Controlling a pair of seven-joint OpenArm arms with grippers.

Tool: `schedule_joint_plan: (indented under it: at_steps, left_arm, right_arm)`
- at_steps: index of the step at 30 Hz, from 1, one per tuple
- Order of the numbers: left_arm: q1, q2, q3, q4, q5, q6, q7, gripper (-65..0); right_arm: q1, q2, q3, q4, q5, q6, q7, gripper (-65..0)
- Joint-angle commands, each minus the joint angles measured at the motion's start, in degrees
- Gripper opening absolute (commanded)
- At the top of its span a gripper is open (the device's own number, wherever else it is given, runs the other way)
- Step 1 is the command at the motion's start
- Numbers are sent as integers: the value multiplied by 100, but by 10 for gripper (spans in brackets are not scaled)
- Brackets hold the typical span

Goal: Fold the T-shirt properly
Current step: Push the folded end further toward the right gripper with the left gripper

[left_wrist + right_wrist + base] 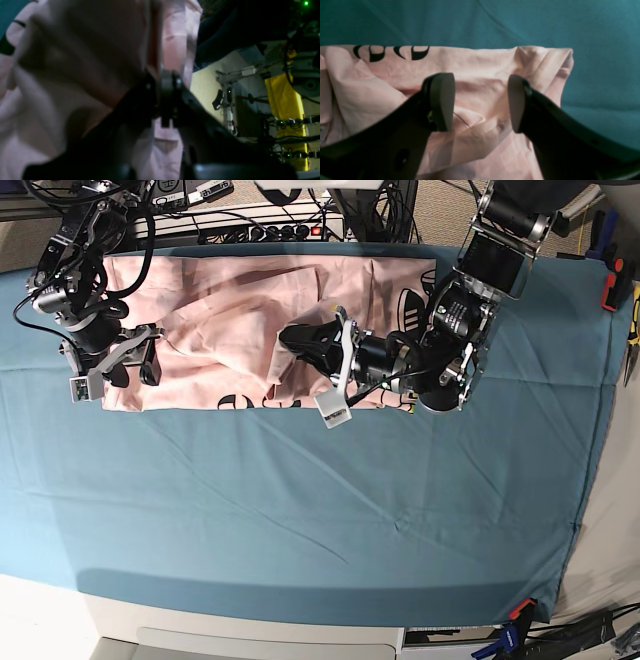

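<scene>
The pale pink T-shirt (220, 310) lies crumpled in a wide band across the back of the teal tablecloth (320, 500), with black lettering along its front edge. My left gripper (292, 338) reaches in from the right to the shirt's middle. In the left wrist view this left gripper (160, 73) is shut on a raised fold of the T-shirt (75, 62), which drapes over the fingers. My right gripper (135, 365) hangs over the shirt's left end. Its jaws stand wide apart in the right wrist view, the right gripper (480, 102) open well above the T-shirt (482, 62) and holding nothing.
A power strip and cables (250, 225) run along the table's back edge. Hand tools (615, 280) lie at the far right edge. Bare tablecloth fills the front half. A workshop with a yellow frame (285, 100) shows behind the left gripper.
</scene>
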Motion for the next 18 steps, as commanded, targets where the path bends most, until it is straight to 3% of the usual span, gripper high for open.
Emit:
schedule_joint_plan:
  at_steps: [1,8,13,18]
  left_arm:
    - [-120,35,-17,87,-168,-32,-129,-650]
    - [-120,35,-17,87,-155,-32,-166,-650]
    - [-120,66,-17,87,243,-32,-509,-650]
    - [-120,260,-17,87,282,-32,-527,-650]
  right_arm:
    - [50,63,31,76,83,-11,170,-314]
    - [50,63,31,76,83,-11,170,-314]
    - [50,63,31,76,83,-11,170,-314]
    - [50,63,26,76,83,-11,179,-314]
